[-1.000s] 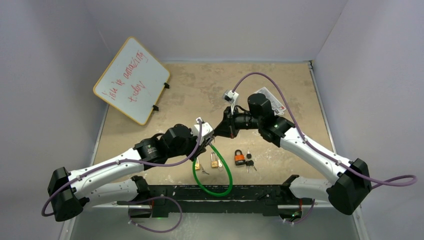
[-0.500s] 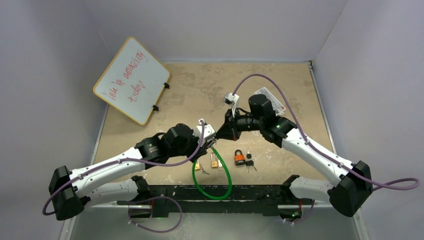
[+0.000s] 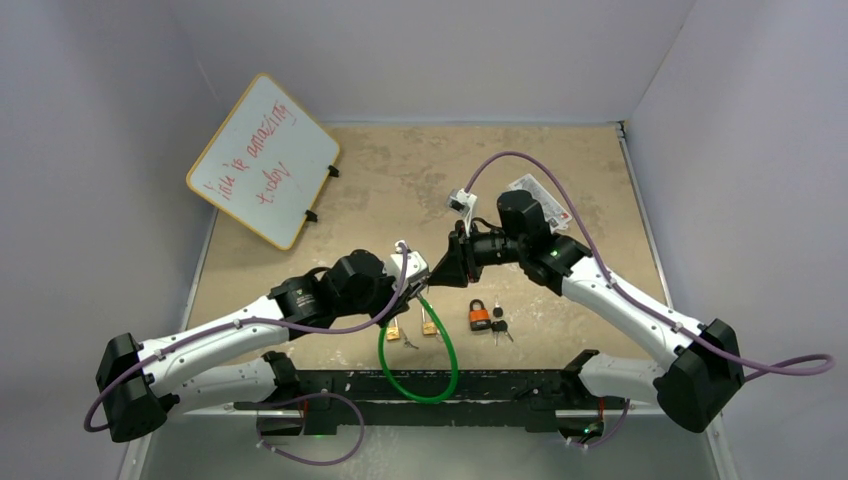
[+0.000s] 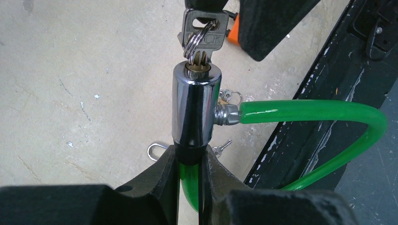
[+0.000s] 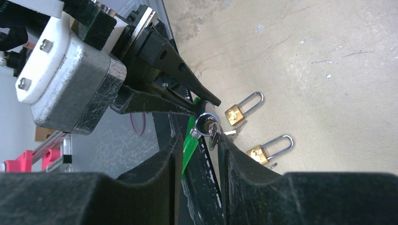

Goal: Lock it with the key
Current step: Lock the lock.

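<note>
Left gripper (image 4: 190, 161) clamps the cable lock's chrome cylinder (image 4: 196, 108) at frame centre, key (image 4: 202, 33) seated in its upper end. Right gripper (image 5: 199, 140) straddles the key narrowly — pinch unconfirmed. Chrome likely slick, green cable (image 4: 309, 111) springy — take the key's flat head.

Tan table (image 3: 400, 170) carries orange padlock (image 3: 479, 316), brass padlocks (image 3: 429, 322)

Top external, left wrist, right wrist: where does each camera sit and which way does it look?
Top external: above and behind, looking down at the table; left arm and right arm show.
Left wrist: on the left arm, looking along the left end effector clamping the lock cylinder, key inserted.
Right wrist: on the right arm, looking past the right end effector toward that cylinder.
Both wrist views share the key and cylinder.
</note>
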Controlling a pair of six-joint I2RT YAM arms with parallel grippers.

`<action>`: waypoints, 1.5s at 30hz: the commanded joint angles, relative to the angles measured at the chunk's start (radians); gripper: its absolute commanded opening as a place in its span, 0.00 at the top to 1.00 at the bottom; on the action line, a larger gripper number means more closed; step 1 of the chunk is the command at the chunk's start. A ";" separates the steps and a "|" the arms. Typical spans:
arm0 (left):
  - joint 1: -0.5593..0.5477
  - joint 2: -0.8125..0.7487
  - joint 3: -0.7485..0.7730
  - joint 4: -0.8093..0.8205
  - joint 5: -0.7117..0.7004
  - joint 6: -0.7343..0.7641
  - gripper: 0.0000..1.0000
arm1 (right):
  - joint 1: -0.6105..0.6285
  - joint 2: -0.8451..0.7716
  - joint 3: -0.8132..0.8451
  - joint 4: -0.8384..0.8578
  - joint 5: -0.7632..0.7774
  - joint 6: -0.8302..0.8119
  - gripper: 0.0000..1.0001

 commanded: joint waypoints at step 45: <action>0.003 0.060 0.053 -0.058 0.078 0.021 1.00 | -0.066 -0.045 0.019 0.067 -0.021 -0.157 1.00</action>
